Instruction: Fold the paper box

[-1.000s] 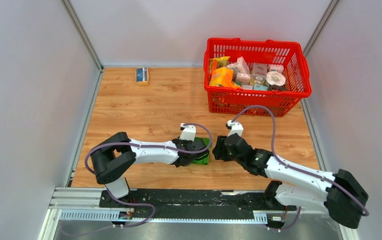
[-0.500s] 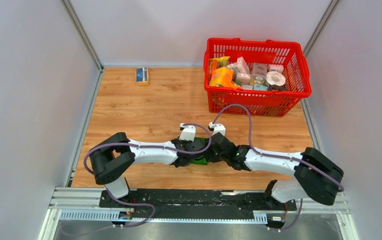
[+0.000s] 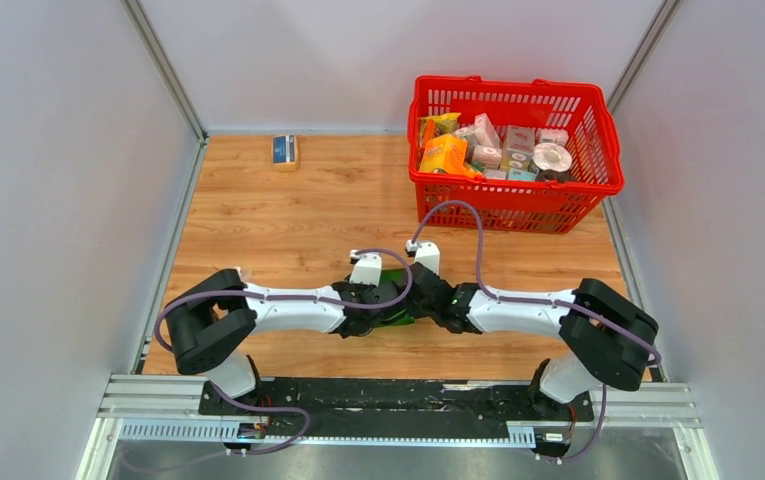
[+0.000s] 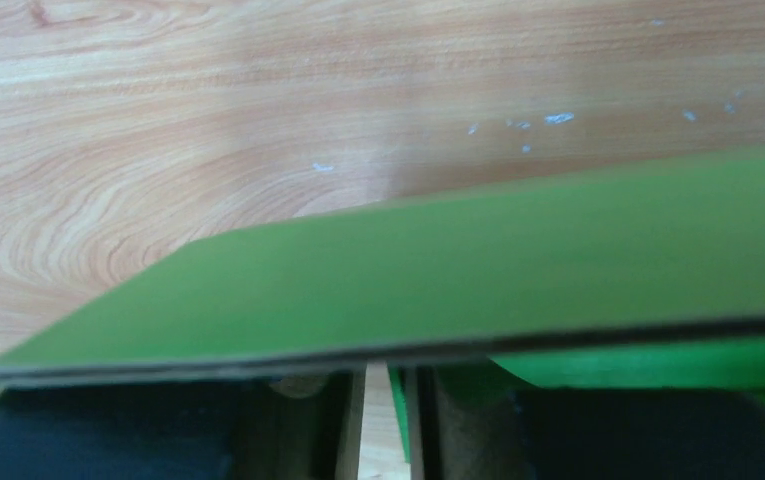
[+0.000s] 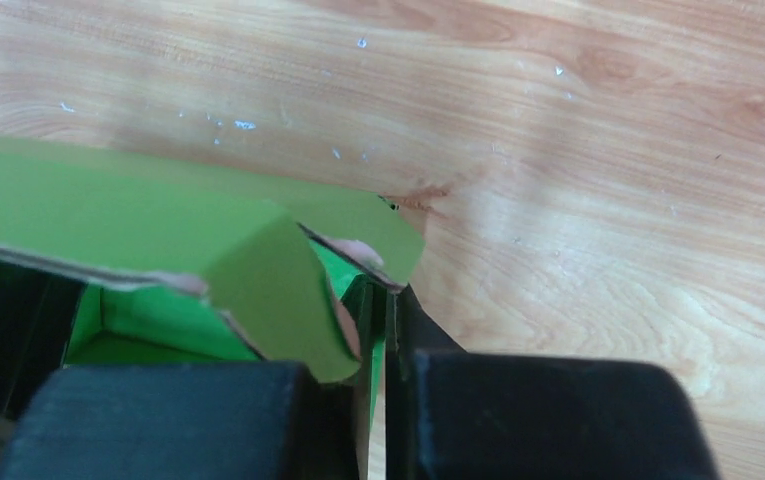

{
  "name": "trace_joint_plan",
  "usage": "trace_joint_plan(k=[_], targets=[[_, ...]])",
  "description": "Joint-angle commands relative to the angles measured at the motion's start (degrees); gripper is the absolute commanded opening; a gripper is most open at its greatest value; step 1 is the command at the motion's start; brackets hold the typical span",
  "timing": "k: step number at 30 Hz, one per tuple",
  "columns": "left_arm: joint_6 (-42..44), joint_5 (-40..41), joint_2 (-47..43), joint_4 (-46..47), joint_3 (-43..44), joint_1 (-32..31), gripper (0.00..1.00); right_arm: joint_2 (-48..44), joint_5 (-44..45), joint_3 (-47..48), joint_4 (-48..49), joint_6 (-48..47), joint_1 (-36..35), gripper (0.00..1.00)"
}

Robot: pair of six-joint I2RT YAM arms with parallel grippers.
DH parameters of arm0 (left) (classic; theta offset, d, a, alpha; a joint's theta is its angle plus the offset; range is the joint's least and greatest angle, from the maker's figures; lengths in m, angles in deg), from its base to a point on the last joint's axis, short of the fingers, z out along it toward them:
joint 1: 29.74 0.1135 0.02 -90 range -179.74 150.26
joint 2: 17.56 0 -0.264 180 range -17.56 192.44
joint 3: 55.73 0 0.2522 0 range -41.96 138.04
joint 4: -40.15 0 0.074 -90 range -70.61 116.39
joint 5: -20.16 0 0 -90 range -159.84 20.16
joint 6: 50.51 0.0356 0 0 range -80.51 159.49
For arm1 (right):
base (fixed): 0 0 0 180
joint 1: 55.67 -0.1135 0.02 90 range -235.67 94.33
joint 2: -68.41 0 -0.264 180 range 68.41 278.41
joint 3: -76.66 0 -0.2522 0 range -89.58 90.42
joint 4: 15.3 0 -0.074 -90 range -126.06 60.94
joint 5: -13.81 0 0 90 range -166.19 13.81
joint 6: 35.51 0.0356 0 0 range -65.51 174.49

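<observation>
Left tool: narrow, fingers almost together under a flat panel of the paper box; thin green edge against one finger, bare wood visible in the slit; clamped or merely touching, cannot tell.
Right tool: closed on a thin upright green wall at an open corner of the box, one flap curling over the finger.
Box location: on the surface, close to the near edge and about midway between the left and right edges, between the two tool heads.
Box state: partly raised, walls standing, flaps loose, not yet closed.
Handling: probably very light; thin card, stiff along panels, pliant at creases; easily dented or torn at flap corners; likely to slide on smooth wood unless braced.
Hold points: panel edges and walls close to a crease; avoid flap tips and the middle of a panel.
Surroundings: red basket of printed packages at the far right corner; small blue box at the far edge toward the left corner; both well apart from the work.
Obstructions: only the opposite arm, both wrists crowded over the box.
</observation>
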Motion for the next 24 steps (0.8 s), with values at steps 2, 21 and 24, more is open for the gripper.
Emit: trace_joint_plan(k=[2, 21, 24], targets=[[-0.54, -4.66, -4.72, -1.72, -3.11, -0.77, 0.34, 3.76, 5.32, 2.07, -3.46, -0.04, -4.97, 0.00], [-4.50, -8.18, -43.38, -6.18, -18.41, -0.68, 0.51, 17.01, 25.63, 14.53, -28.84, 10.77, -12.45, 0.00], [-6.08, -5.99, -50.33, -10.83, -20.52, -0.68, 0.50, 19.92, 27.12, 16.21, -30.88, 12.26, -12.89, 0.00]])
